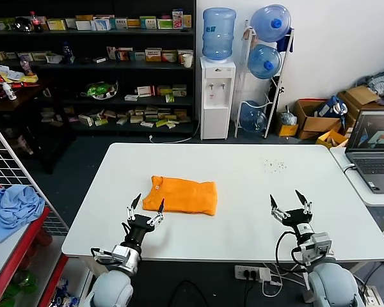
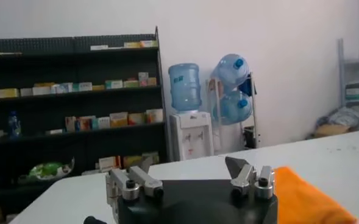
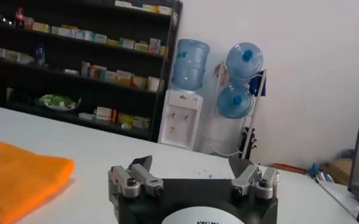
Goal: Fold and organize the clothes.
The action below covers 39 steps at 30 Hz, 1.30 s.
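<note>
The orange T-shirt (image 1: 182,195) lies folded into a flat rectangle on the white table (image 1: 243,173), left of the middle; no lettering shows. It also shows in the left wrist view (image 2: 304,201) and in the right wrist view (image 3: 17,179). My left gripper (image 1: 148,203) is open and empty, just in front of the shirt's near left edge, not touching it. My right gripper (image 1: 290,202) is open and empty near the table's front right, well clear of the shirt.
A light blue cloth (image 1: 13,208) lies on a red rack at the far left. A laptop (image 1: 374,150) sits on a side table at the right. Shelves (image 1: 96,64), a water dispenser (image 1: 217,96) and boxes stand behind the table.
</note>
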Tool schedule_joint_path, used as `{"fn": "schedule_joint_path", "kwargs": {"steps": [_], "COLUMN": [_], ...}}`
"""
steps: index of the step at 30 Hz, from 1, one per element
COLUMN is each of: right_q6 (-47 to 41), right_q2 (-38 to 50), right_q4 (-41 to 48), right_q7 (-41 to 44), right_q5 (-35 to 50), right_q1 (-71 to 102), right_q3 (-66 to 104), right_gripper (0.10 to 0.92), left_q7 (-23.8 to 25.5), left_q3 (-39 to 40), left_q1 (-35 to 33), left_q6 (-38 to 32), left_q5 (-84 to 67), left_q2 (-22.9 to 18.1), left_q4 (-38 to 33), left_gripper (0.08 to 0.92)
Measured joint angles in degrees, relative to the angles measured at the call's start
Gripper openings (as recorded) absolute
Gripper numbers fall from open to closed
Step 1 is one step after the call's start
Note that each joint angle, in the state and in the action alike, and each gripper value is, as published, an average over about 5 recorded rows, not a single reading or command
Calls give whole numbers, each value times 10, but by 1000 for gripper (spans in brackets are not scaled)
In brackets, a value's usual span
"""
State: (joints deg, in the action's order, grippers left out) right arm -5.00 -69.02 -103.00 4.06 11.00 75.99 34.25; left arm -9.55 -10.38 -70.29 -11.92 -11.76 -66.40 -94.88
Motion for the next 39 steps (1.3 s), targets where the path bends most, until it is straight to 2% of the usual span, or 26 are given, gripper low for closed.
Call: {"fn": "schedule_joint_path", "kwargs": {"steps": [7,19,39], "right_q6": [-14,-25,-41], "right_q2": [-13,-30,-43], "right_q4": [-4,-20,-27], "right_q7": [20,29,34], "right_q5": [1,-9,-19], "right_q1": [5,14,9], "right_q3": [16,33,41], "right_gripper": [823,823,823], "left_q7": [30,46,57], "left_q3": [-48,-93,-101], "left_q1": [-41,-54,-51], "left_q6": [25,37,63], "left_q5": [6,12,26], "left_q2": [12,11,13], "left_q4": [-23,-28,-38], "left_gripper": [823,823,823]}}
